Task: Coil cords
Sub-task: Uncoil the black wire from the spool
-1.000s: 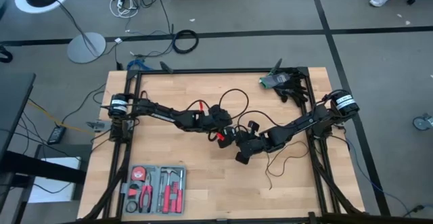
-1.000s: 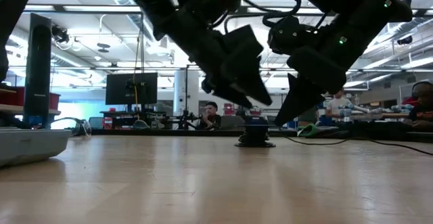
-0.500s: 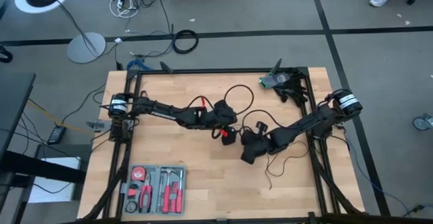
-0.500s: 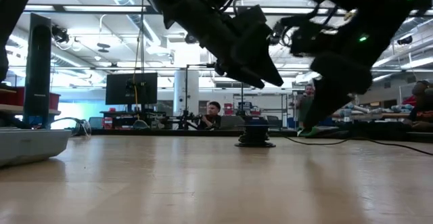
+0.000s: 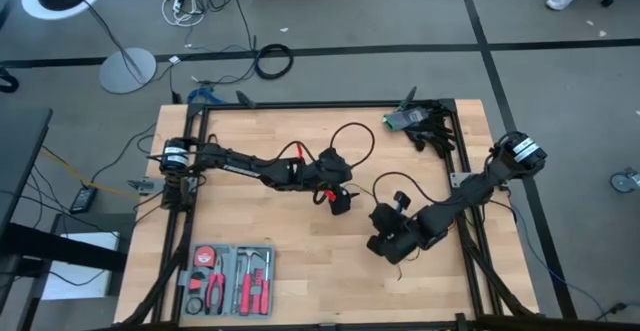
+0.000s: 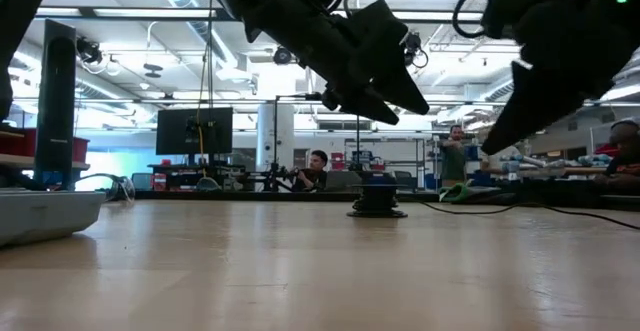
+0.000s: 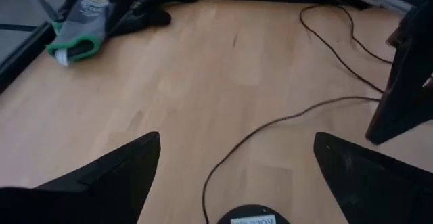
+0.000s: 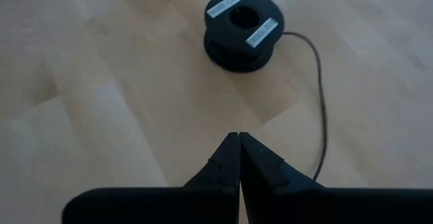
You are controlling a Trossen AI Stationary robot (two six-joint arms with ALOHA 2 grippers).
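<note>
Looping thinly across the pale wood worktop (image 5: 250, 201), the black cord (image 5: 352, 134) ends in a round puck (image 8: 241, 28) bearing two white labels, unreadable. Near mid-table the left hand (image 5: 340, 199) gapes empty; at four o'clock the right hand (image 5: 380, 246) is pinched closed, empty.

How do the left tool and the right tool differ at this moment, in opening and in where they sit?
The left tool is wide open; the right tool is shut, fingertips together. The left tool sits mid-table, the right tool nearer the front edge. Both are off the table, holding nothing, with the puck in their wrist views.
</note>
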